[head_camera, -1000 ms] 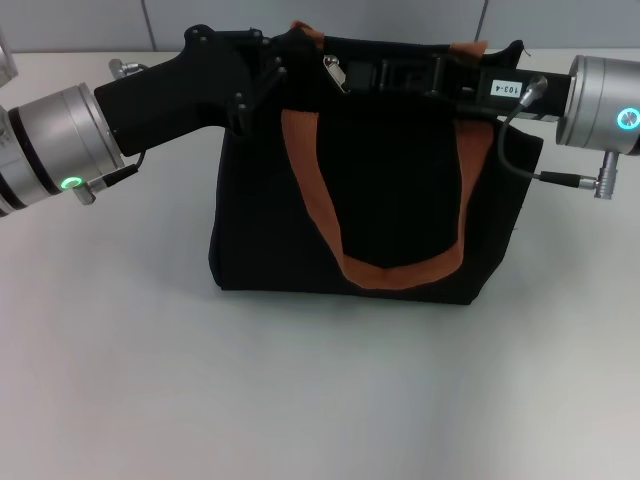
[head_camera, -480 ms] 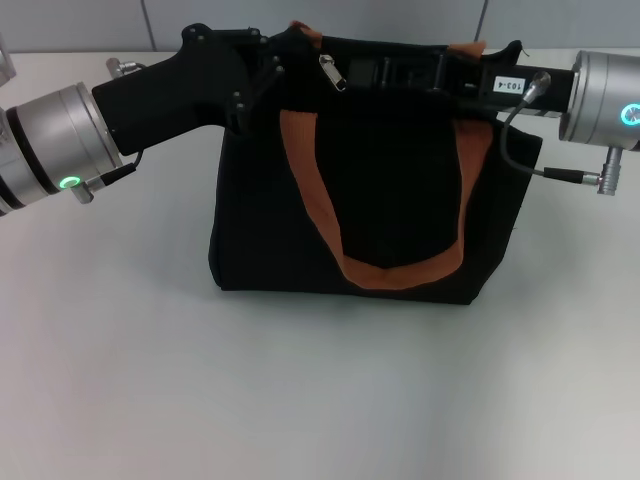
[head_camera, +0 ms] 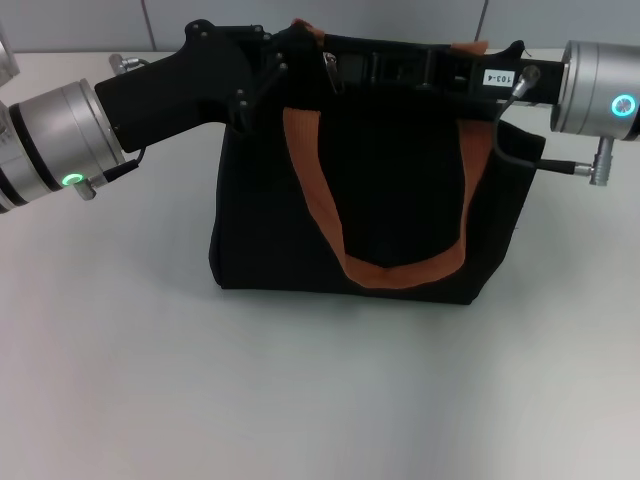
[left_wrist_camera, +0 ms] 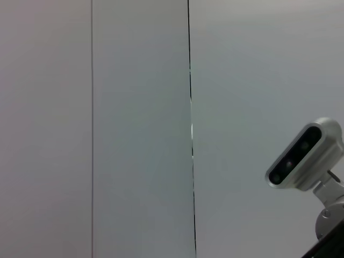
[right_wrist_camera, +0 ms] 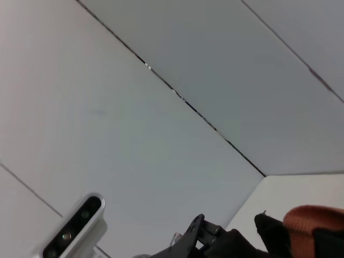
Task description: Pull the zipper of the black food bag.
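The black food bag (head_camera: 390,200) stands upright mid-table, its orange-brown strap (head_camera: 400,272) hanging down the front. The silver zipper (head_camera: 329,66) sits on the top track, left of centre. My right gripper (head_camera: 350,68) reaches in from the right along the bag's top, and its fingertips are closed at the zipper's pull tab. My left gripper (head_camera: 272,55) comes in from the left and grips the bag's top left corner. In the right wrist view the left gripper (right_wrist_camera: 207,239) and an orange strap (right_wrist_camera: 317,226) show at the lower edge. The left wrist view shows no bag.
A pale table (head_camera: 300,390) surrounds the bag, with a grey panelled wall (head_camera: 300,20) behind it. A cable and plug (head_camera: 590,172) hang from my right wrist beside the bag's right side. The right arm's wrist camera (left_wrist_camera: 303,156) shows in the left wrist view.
The zipper has shifted a little to the left along the top track. My right gripper has moved slightly up and to the left with it. The left arm has barely moved.
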`<state>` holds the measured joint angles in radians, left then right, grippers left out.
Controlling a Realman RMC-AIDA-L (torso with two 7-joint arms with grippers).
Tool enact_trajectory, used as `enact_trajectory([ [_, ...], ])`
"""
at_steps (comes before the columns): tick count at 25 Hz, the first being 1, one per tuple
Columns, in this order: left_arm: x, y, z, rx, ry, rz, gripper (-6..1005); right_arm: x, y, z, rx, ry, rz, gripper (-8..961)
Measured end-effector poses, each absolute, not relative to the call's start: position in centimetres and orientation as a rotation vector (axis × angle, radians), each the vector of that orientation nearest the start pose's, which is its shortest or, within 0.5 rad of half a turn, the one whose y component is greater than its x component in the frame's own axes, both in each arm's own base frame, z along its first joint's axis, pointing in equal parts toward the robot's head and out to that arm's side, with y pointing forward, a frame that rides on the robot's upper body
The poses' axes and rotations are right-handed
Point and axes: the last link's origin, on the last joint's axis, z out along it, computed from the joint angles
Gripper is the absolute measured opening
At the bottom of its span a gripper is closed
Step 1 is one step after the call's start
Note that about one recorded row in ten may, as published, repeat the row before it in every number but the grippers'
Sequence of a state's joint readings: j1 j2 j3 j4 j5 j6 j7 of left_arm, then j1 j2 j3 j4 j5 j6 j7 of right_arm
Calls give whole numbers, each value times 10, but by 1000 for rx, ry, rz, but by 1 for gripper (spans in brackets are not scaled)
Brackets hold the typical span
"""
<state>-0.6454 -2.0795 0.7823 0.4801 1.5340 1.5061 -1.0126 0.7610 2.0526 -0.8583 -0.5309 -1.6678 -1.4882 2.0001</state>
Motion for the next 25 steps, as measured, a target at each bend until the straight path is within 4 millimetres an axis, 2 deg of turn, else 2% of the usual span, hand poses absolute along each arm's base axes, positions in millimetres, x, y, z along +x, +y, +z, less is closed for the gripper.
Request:
enact_trajectory([
  [3,-196,369,-1,-2473,-170,-1100,146,162,384,-8,-2674,1194,1142,15],
  [4,-196,369,-1,-2472,-169,-1102,146,164,380,-8,-2684,1096,1148,23],
  [6,-196,369,0,-2472,-168,-1103,147,165,378,-8,-2688,1045,1149,38],
  [9,-194,369,0,-2457,-182,-1138,148,171,370,-8,-2696,905,1164,146],
  [12,-190,369,-1,-2449,-190,-1170,150,176,368,-8,-2684,897,1169,254],
  [16,-187,368,-5,-2467,-190,-1185,151,181,366,-6,-2668,901,1167,331],
  [23,-185,368,-5,-2469,-184,-1199,154,179,369,-5,-2669,894,1166,467],
  [24,-184,368,-5,-2469,-183,-1200,155,176,370,-5,-2676,891,1170,582],
  [25,-184,368,-5,-2469,-183,-1200,155,176,370,-5,-2676,891,1170,582],
])
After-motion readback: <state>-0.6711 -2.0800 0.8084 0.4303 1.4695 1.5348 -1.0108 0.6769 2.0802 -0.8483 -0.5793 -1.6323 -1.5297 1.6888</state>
